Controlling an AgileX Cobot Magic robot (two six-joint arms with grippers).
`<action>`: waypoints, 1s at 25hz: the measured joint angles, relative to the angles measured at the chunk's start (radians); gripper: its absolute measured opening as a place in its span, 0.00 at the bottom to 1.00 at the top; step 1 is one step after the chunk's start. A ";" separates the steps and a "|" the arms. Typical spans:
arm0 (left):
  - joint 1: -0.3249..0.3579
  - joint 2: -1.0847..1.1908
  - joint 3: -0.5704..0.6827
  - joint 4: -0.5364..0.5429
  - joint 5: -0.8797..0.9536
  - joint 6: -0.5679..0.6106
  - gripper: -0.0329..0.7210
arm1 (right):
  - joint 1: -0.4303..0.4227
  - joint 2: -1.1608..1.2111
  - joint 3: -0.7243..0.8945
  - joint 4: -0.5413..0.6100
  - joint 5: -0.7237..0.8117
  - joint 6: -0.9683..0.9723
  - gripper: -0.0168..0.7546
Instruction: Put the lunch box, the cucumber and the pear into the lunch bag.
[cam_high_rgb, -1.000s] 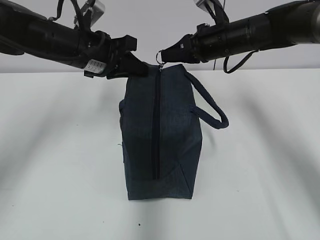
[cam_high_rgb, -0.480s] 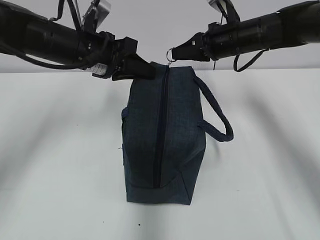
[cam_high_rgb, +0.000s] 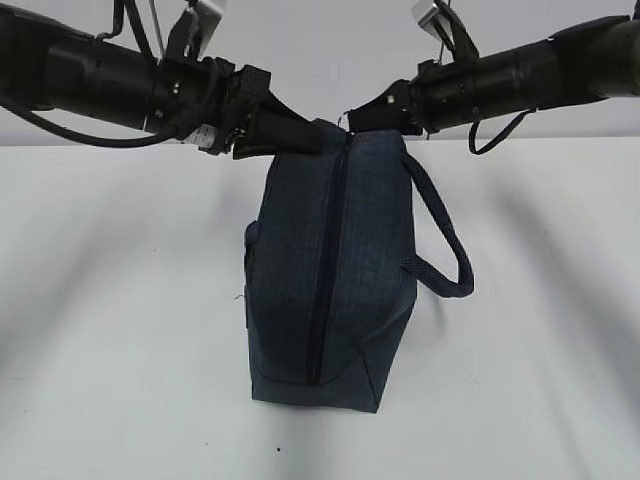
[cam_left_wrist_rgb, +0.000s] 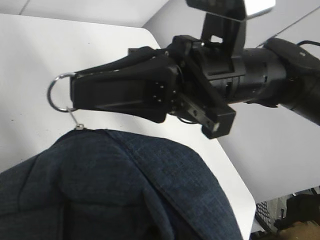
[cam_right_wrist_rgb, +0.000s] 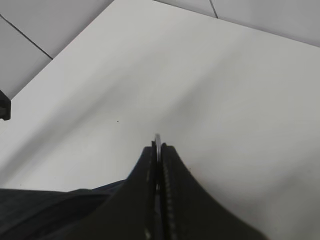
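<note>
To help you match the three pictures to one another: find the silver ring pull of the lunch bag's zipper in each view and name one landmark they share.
Exterior view: silver ring pull sits top centre, at the right gripper, above the lunch bag.
Left wrist view: the ring is at the left edge, pinched by the right gripper.
Right wrist view: only a sliver shows between the shut fingers.
Shared landmark: the navy bag fabric.

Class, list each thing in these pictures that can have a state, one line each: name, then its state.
Lunch bag: standing on end on the table, top end held by both arms.
Zipper: closed along the side that shows.
Ring pull: clamped in the right gripper.
Handle: hanging loose at the bag's side.
Left gripper: jaws shut on the bag's fabric.
Right gripper: jaws shut on the ring pull.
</note>
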 joint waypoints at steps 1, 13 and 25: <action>0.000 0.001 -0.007 0.000 0.011 0.003 0.06 | -0.002 0.000 0.000 -0.004 0.004 0.002 0.03; 0.001 0.003 -0.075 -0.001 0.062 0.010 0.06 | -0.022 0.019 -0.007 -0.023 0.006 0.040 0.03; -0.022 0.045 -0.082 -0.031 -0.094 0.010 0.06 | -0.027 0.019 -0.015 -0.011 -0.097 0.043 0.44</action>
